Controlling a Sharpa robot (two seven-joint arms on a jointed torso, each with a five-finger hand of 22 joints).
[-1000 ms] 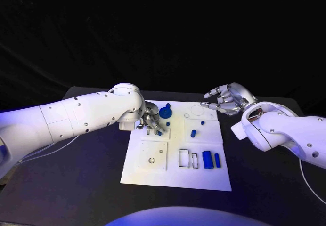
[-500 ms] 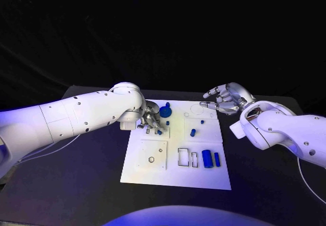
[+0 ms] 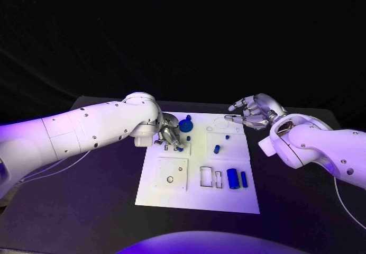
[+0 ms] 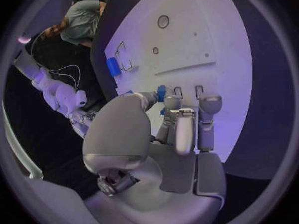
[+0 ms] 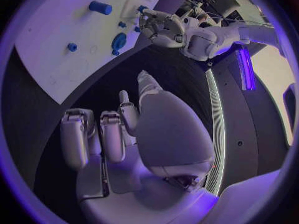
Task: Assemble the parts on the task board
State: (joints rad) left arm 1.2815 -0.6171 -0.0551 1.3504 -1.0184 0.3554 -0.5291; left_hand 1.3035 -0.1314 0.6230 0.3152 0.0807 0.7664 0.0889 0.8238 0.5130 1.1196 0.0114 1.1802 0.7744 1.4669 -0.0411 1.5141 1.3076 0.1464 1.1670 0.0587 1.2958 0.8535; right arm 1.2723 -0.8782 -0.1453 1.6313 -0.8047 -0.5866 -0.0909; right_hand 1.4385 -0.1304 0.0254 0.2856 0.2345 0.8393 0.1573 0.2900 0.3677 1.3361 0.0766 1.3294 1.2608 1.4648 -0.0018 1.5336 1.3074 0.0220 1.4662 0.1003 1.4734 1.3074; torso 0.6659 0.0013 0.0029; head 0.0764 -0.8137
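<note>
Left of centre in the head view, the left hand works low over the task board, fingers curled around a small blue part, so assembly looks only partly done. Loose blue cylinders wait lower right, while the right hand hovers upper right, loosely curled, holding nothing.

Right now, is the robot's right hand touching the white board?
Apart. In the head view the right hand hangs past the far right corner of the task board; the right wrist view shows dark table between its fingers and the board.
</note>
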